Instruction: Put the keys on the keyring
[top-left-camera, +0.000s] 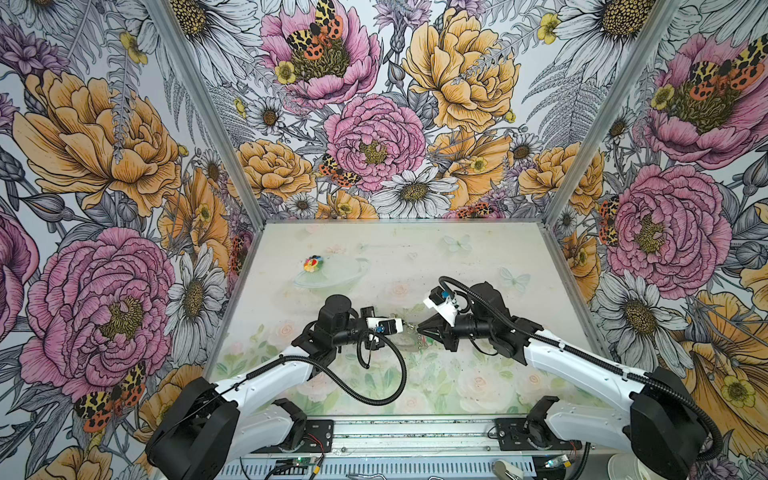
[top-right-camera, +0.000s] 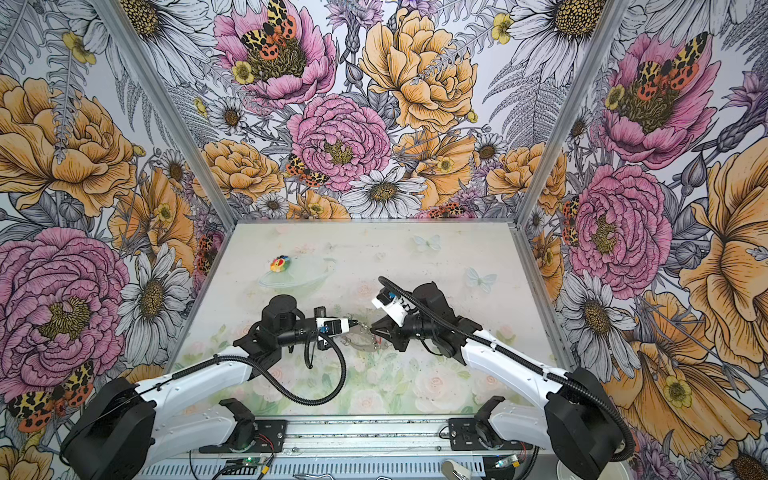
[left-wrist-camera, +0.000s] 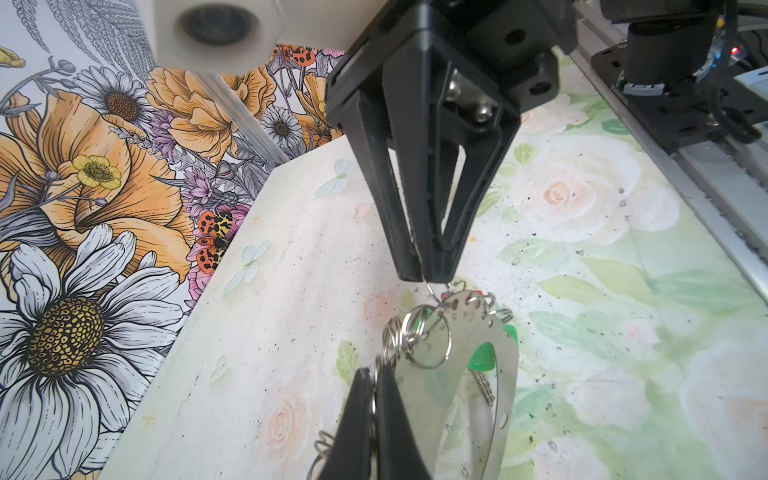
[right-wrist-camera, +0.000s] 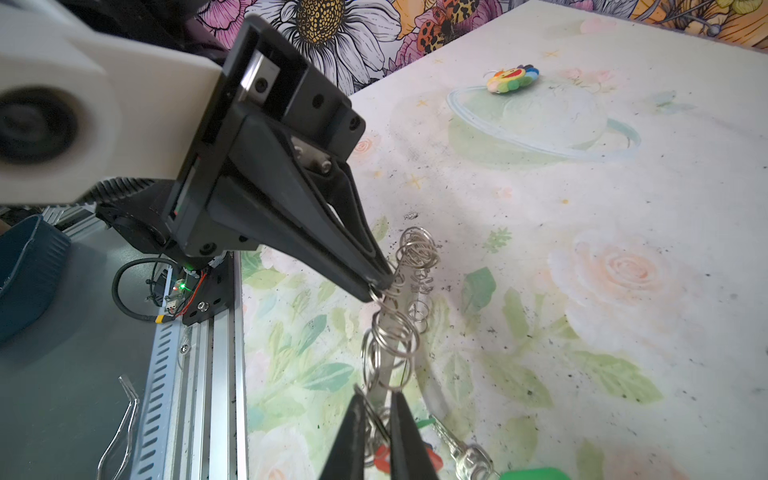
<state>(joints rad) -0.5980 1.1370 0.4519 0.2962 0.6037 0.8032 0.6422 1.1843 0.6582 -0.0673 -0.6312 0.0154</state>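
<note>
Your left gripper (left-wrist-camera: 373, 376) and right gripper (left-wrist-camera: 422, 274) each pinch a keyring (left-wrist-camera: 469, 316) loop; ease apart gently, minding keys (left-wrist-camera: 482, 359) beside right tips.

Soft, even light fills both top views; the pale tabletop (top-left-camera: 478, 257) looks washed out, and shadows under the arms (top-left-camera: 270, 370) are faint. Wall panels (top-left-camera: 104, 166) bow toward the edges. In the left wrist view the white camera housing (left-wrist-camera: 216, 29) blurs; the keyring (left-wrist-camera: 507, 361) glints.
</note>
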